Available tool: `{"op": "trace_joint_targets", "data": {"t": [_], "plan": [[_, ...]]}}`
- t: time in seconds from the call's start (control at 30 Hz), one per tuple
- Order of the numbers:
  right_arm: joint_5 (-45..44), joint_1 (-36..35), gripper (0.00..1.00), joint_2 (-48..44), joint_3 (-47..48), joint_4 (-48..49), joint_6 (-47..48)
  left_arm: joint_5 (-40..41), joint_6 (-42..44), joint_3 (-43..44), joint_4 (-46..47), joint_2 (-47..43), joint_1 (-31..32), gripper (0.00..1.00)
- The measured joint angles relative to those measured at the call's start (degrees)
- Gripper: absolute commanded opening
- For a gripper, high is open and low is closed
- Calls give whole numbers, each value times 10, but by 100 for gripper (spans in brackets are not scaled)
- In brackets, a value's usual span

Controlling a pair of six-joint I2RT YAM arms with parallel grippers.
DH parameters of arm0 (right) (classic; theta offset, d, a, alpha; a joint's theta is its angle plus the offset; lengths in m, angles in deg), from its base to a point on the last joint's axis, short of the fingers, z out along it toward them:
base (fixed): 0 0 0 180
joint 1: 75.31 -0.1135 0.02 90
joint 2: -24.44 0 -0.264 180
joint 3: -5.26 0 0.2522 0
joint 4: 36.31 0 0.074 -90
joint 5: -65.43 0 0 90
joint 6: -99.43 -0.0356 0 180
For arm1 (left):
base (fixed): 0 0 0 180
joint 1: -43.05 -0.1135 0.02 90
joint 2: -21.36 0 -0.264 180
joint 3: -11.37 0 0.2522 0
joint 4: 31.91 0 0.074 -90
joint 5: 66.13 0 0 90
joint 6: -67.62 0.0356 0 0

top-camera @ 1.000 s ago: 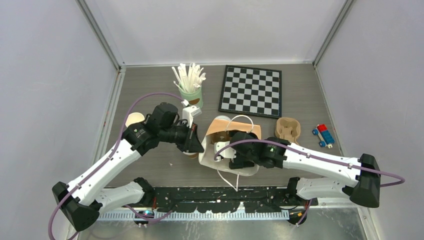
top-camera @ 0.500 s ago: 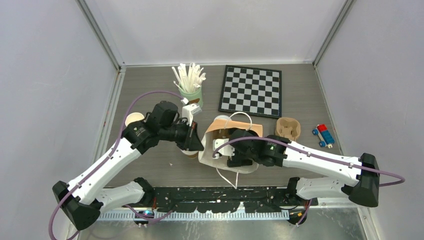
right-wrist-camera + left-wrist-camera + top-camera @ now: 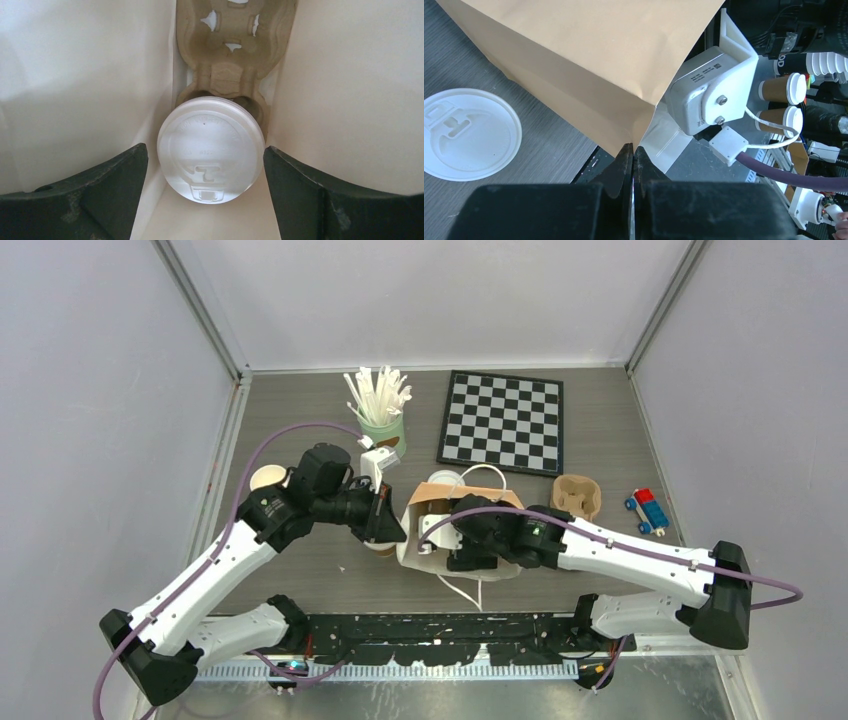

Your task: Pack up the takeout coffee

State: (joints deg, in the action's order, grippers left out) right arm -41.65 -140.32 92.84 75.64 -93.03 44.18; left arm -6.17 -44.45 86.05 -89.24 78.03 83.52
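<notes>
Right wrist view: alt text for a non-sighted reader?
Seen from above inside a paper bag, a white lid sits over the near well of a brown pulp tray, far well empty. The right gripper is open, one finger either side of the lid, not touching.

A tan paper bag [image 3: 574,55], pale cream inside, frames a white coffee-cup lid [image 3: 210,149] against a brown pulp tray [image 3: 232,45]. A second white loose lid [image 3: 469,134] sits on the dark grey wood-grain table [image 3: 300,420], alongside a black-and-white chequered board [image 3: 502,422], a mint-green can [image 3: 384,430] of white sticks [image 3: 378,392] and a red-and-blue toy car [image 3: 647,510].
</notes>
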Motion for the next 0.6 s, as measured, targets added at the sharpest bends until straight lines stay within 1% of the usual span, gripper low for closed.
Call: {"op": "trace_joint_targets", "data": {"t": [0.03, 0.13, 0.2, 0.33, 0.43, 0.6], "plan": [[3, 0, 89, 0, 2, 0, -2, 0, 0, 0, 0, 0, 0, 0], [10, 0, 94, 0, 6, 0, -7, 0, -1, 0, 0, 0, 0, 0], [13, -1, 95, 0, 7, -1, -10, 0, -2, 0, 0, 0, 0, 0], [16, -5, 90, 0, 9, -8, -14, 0, -5, 0, 1, -1, 0, 0], [18, -5, 84, 0, 12, -14, -18, 0, -5, 0, 1, -1, 0, 0], [24, -6, 83, 0, 24, -28, -22, 3, -5, 0, 1, -1, 0, 0]]}}
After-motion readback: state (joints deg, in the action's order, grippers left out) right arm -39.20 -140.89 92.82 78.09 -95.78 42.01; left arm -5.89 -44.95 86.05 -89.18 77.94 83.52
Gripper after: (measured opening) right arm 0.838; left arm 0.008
